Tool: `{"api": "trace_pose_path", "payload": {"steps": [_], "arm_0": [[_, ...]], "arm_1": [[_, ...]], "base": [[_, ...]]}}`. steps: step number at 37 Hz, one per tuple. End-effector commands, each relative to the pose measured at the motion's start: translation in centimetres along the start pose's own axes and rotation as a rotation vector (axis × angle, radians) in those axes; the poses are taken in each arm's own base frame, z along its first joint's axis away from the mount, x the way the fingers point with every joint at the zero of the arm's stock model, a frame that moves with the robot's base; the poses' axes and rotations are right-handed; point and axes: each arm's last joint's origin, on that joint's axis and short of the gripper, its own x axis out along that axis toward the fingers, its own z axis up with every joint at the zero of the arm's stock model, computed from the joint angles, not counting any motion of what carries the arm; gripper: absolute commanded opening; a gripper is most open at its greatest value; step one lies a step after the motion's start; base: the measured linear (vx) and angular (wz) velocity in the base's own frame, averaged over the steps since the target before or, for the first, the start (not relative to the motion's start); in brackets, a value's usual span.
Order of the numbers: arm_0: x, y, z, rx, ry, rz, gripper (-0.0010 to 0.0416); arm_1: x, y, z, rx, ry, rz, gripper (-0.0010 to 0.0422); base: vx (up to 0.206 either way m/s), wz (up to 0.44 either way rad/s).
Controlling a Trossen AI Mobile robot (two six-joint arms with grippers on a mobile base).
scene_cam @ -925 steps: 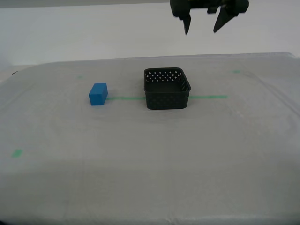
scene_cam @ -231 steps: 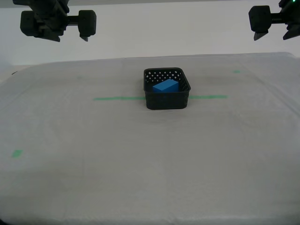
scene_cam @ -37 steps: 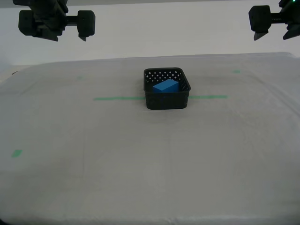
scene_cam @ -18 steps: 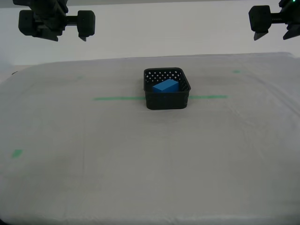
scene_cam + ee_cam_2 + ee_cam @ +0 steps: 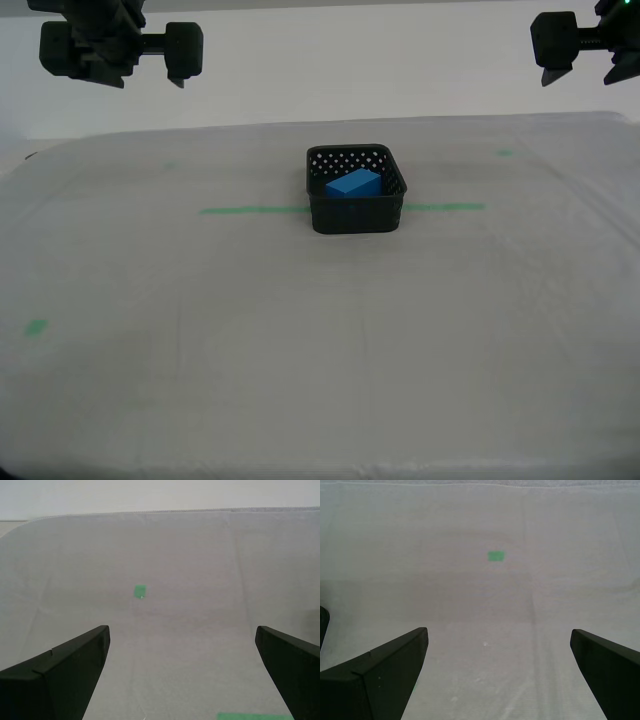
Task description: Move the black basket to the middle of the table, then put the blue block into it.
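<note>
the blue block point(image 5: 354, 183) lies tilted inside the black basket point(image 5: 356, 190) mid-bench point(image 5: 300, 330) on the green tape line point(image 5: 250, 210), while my first pincer point(image 5: 497, 652) and my second pincer point(image 5: 182, 652) hang released and empty; the block looks light, rigid, best pinched across flat sides.

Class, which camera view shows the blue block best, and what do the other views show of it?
The exterior view: the blue block lies inside the black basket, plainly visible. Neither wrist view shows it; both show table sheeting and green tape marks, and the first also a sliver of the black basket.
</note>
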Motion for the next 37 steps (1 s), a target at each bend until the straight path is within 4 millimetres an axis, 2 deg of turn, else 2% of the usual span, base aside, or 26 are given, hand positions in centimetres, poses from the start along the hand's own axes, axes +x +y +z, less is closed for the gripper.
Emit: {"api": "trace_pose_path", "payload": {"steps": [1,37], "arm_0": [[-0.02,0.01,0.03,0.000,-0.002,0.000,0.0399],[-0.02,0.01,0.03,0.000,-0.002,0.000,0.0399]], "arm_1": [[-0.02,0.02,0.06,0.000,-0.004,0.004,0.0400],[-0.02,0.02,0.06,0.000,-0.004,0.004,0.0400]], "base": [[0.000,0.000],[0.000,0.000]]}}
